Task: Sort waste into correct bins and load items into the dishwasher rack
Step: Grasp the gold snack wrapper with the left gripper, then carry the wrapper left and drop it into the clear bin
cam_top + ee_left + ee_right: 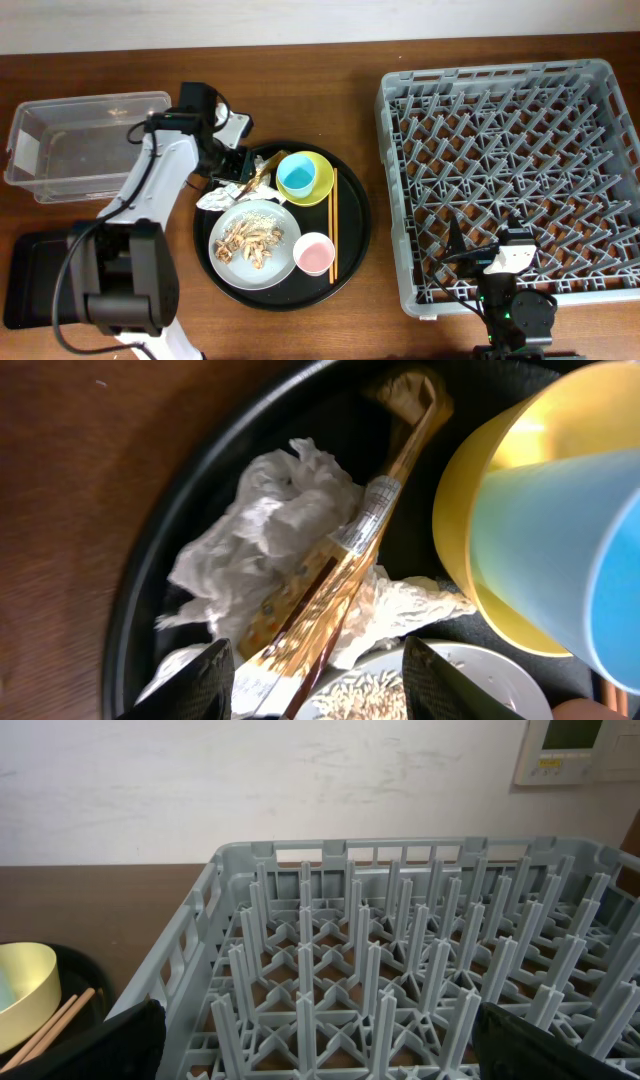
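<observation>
Left wrist view: the left gripper (325,695) is open astride the gold wrapper (345,565) and crumpled white paper (265,525), which lie at ten o'clock on the round black tray (150,575). Both are judged light and crushable, best pinched at the bunched middle. The yellow-green bowl (460,500) crowds their three o'clock side; the clear tub (90,100) stands farther out at ten o'clock. The right gripper (320,1050) is spread open over the dishwasher rack (190,950).
</observation>
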Controlling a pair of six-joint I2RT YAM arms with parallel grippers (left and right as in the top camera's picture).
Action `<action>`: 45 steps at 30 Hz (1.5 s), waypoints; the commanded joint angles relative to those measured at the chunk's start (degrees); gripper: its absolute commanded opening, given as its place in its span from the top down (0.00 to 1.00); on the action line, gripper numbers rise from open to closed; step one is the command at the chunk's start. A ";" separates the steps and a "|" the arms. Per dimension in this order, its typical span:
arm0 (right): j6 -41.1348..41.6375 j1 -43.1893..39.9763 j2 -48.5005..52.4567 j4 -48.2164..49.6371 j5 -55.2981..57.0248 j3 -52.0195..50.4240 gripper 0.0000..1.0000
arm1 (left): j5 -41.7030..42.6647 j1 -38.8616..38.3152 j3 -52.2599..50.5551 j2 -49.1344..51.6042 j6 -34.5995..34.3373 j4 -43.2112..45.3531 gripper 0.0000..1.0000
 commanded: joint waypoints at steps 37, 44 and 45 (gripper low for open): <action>0.02 -0.28 -0.33 -0.20 0.50 -0.42 0.02 | -1.84 -0.74 1.25 -3.96 -10.49 -2.19 0.99; 0.04 -0.28 -0.33 -0.20 0.50 -0.42 0.02 | -1.84 7.80 1.29 -9.44 -27.89 -0.57 0.99; 0.04 -0.28 -0.33 -0.20 0.50 -0.42 0.02 | -1.84 9.53 1.29 -10.03 -31.12 -0.31 0.99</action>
